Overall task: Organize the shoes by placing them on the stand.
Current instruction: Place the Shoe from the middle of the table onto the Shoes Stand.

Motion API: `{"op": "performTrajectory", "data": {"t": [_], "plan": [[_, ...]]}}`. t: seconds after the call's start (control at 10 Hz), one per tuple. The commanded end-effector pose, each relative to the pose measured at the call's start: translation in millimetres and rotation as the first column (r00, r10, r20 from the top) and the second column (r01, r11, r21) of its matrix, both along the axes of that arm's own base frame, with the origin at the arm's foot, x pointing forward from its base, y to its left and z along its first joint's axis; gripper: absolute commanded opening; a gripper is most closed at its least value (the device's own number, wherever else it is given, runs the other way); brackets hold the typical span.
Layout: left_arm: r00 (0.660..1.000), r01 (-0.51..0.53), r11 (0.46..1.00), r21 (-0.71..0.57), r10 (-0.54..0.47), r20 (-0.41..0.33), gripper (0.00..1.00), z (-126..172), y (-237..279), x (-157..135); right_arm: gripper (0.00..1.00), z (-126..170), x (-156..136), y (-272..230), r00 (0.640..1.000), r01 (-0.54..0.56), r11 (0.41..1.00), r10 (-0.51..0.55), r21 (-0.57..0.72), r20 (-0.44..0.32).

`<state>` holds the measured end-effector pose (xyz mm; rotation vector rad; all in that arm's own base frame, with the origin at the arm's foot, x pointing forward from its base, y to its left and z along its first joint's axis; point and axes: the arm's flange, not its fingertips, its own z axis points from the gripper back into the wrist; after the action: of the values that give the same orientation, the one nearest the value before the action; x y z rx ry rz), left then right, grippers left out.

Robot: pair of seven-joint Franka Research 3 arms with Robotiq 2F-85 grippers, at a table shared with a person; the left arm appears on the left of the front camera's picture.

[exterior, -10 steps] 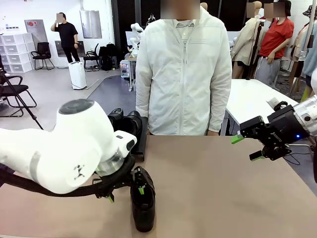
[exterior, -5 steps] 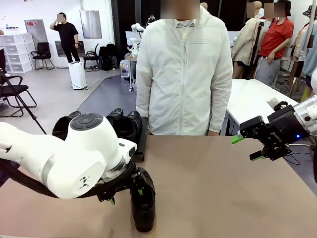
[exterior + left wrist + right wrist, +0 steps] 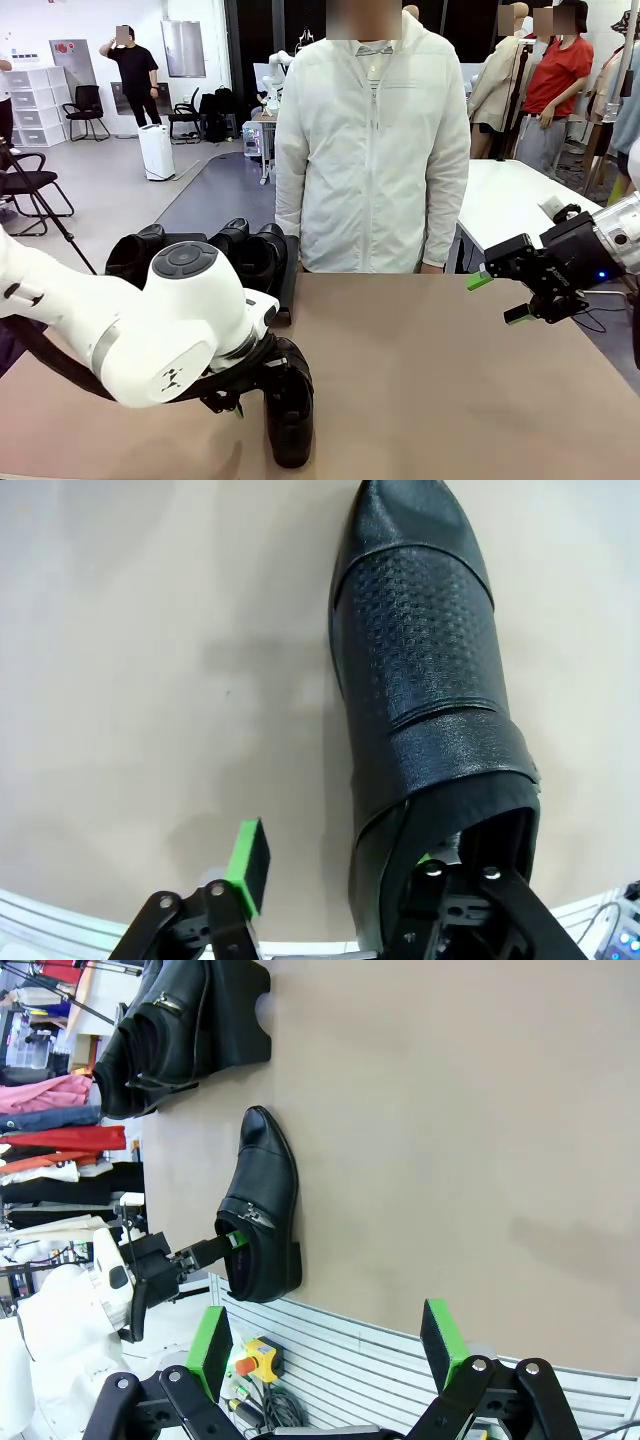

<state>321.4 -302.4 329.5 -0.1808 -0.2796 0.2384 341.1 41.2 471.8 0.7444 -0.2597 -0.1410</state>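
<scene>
Black shoe (image 3: 420, 680), left end effector (image 3: 340, 880) straddling its heel wall

Front view faces across the table (image 3: 450, 380) toward the person. Left wrist view looks down closely on the shoe (image 3: 420, 680); right wrist view shares it from afar.

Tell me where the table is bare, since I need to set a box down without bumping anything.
Free: the table between the lone shoe and the right gripper. Crowded: the near-left, where the left gripper straddles that shoe's collar, and the far-left, where the stand carries shoes.
</scene>
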Motion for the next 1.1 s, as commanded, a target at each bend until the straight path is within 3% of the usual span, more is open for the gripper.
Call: {"op": "performTrajectory", "data": {"t": [0.0,0.6,0.7,0.8,0.9,1.0], "plan": [[1.000,-0.012,1.000,0.005,0.012,0.027,0.00,-5.4,-10.5,5.4,1.00,2.1,0.8,1.3,1.000,0.005,1.000,-0.005,0.026,0.004],[0.997,0.023,1.000,0.013,-0.024,0.078,0.00,2.0,-8.7,-3.5,1.00,2.1,0.8,1.3,1.000,0.005,1.000,-0.005,0.026,0.004],[0.989,0.099,0.995,0.013,-0.100,0.109,0.00,16.7,-5.3,-12.9,1.00,2.1,0.8,1.3,1.000,0.005,1.000,-0.005,0.026,0.004],[0.954,0.274,0.962,0.024,-0.275,0.123,0.00,37.8,0.2,-27.1,1.00,2.1,0.8,1.3,1.000,0.005,1.000,-0.005,0.026,0.004],[0.923,0.351,0.935,0.038,-0.353,0.150,0.00,53.1,7.0,-37.9,1.00,2.1,0.8,1.3,1.000,0.005,1.000,-0.005,0.026,0.004],[0.863,0.469,0.880,0.083,-0.476,0.169,0.00,76.0,23.4,-55.4,1.00,2.1,0.8,1.3,1.000,0.005,1.000,-0.005,0.026,0.004]]}}
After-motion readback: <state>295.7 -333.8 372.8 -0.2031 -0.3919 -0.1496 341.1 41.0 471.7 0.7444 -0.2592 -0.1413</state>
